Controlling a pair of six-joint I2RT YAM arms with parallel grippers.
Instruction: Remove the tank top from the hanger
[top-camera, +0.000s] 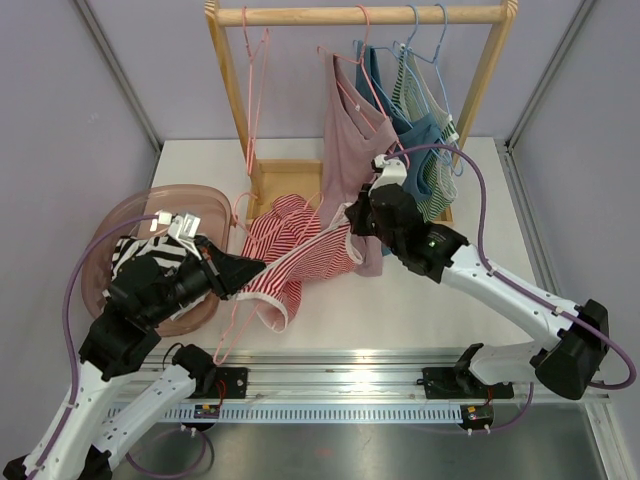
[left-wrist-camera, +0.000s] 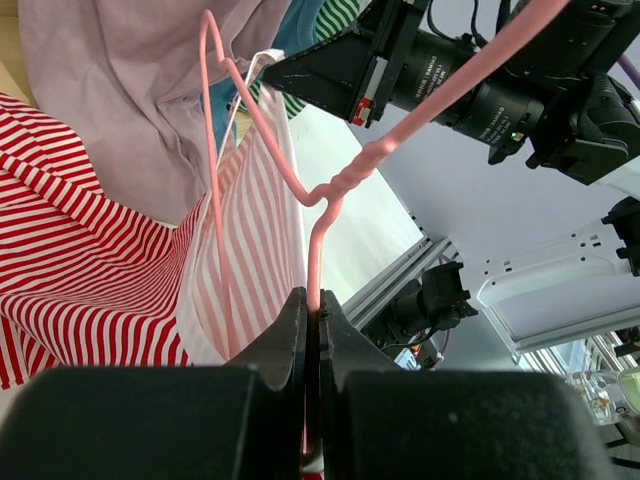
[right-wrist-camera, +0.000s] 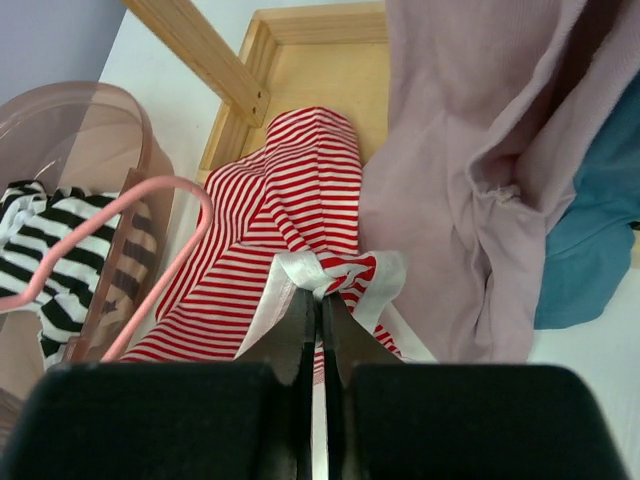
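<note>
The red-and-white striped tank top (top-camera: 300, 240) lies stretched between my two grippers, above the table in front of the rack. My left gripper (top-camera: 258, 268) is shut on the thin wire of the pink hanger (top-camera: 230, 325). The left wrist view shows the jaws (left-wrist-camera: 313, 310) closed on that wire (left-wrist-camera: 320, 195), with the tank top (left-wrist-camera: 90, 260) draped to its left. My right gripper (top-camera: 352, 215) is shut on the tank top's white-trimmed edge. In the right wrist view the bunched trim sits between the fingertips (right-wrist-camera: 321, 300), with the striped fabric (right-wrist-camera: 300, 190) beyond and the hanger (right-wrist-camera: 130, 205) at the left.
A wooden rack (top-camera: 360, 15) stands at the back, with an empty pink hanger (top-camera: 255, 90), a mauve top (top-camera: 350, 120) and blue and green-striped garments (top-camera: 425, 140). A pink translucent basket (top-camera: 110, 215) at the left holds a black-and-white striped garment (top-camera: 140, 255).
</note>
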